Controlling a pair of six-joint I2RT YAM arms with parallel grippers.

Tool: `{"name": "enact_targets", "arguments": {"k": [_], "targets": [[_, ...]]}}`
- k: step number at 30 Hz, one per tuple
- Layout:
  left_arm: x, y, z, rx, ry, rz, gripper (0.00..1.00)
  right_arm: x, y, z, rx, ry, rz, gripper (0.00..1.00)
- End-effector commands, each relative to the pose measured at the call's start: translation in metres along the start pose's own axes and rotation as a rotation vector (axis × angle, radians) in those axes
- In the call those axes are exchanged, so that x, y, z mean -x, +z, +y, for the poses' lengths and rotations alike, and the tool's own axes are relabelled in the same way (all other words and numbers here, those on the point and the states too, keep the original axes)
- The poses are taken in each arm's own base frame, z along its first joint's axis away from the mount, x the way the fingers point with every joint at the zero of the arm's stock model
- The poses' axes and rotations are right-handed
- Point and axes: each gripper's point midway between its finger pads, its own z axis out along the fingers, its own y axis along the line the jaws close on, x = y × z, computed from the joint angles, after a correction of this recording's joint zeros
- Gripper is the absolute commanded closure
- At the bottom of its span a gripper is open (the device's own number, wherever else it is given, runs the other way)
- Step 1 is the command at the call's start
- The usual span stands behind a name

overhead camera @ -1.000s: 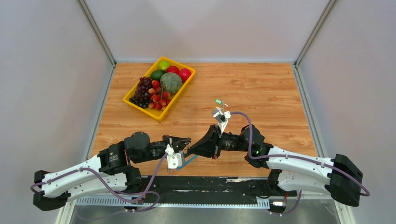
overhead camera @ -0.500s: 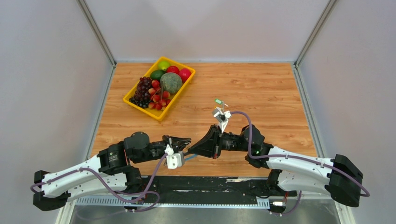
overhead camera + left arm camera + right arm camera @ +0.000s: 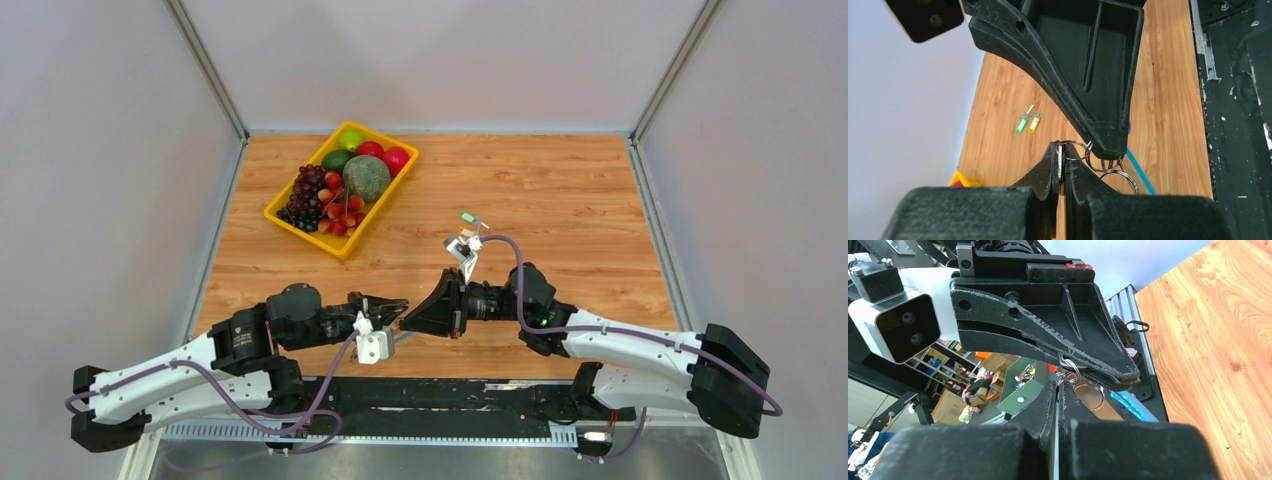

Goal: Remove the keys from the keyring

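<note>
Low over the table's [image 3: 560, 190] near edge, the left gripper [image 3: 1060, 156] and right gripper [image 3: 1057, 390] meet tip to tip. Each has its fingers pressed together on the wire of the keyring [image 3: 1103, 165], whose light-blue strip [image 3: 1140, 172] hangs beneath. A green key [image 3: 1022, 124] and an orange key [image 3: 1034, 123] lie side by side farther out.

Bright, even light — soft shadows

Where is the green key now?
In the left wrist view, the green key lies on the table beside the orange key.
</note>
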Motion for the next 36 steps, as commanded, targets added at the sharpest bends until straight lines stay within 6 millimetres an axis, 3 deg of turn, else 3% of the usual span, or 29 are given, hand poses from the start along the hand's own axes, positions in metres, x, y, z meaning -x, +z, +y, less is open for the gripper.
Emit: {"name": "enact_targets", "arguments": {"k": [1,4,8,13,18,24,30,36], "targets": [[0.026,-0.002,0.026,0.092,0.031,-0.095,1.0,-0.006,0.005,0.011,0.036,0.036,0.087,1.0],[0.025,0.001,0.023,0.076,0.03,-0.091,1.0,0.001,0.009,0.011,0.021,-0.01,0.087,0.99],[0.023,0.001,0.025,0.092,0.026,-0.079,1.0,0.011,0.002,0.011,-0.037,-0.118,0.067,0.74],[0.021,0.0,0.027,0.105,0.024,-0.068,1.0,0.02,-0.018,0.009,-0.109,-0.269,0.035,0.62],[0.021,0.0,0.028,0.108,0.024,-0.067,1.0,0.025,-0.036,0.01,-0.131,-0.426,0.002,0.6],[0.022,-0.001,0.028,0.104,0.024,-0.076,1.0,0.017,-0.046,0.006,-0.1,-0.634,0.017,0.62],[0.022,0.0,0.027,0.104,0.021,-0.076,1.0,0.014,-0.048,0.01,-0.055,-0.845,-0.016,0.64],[0.02,0.001,0.028,0.11,0.018,-0.069,1.0,0.013,-0.04,0.015,-0.037,-0.916,-0.03,0.66]]}}
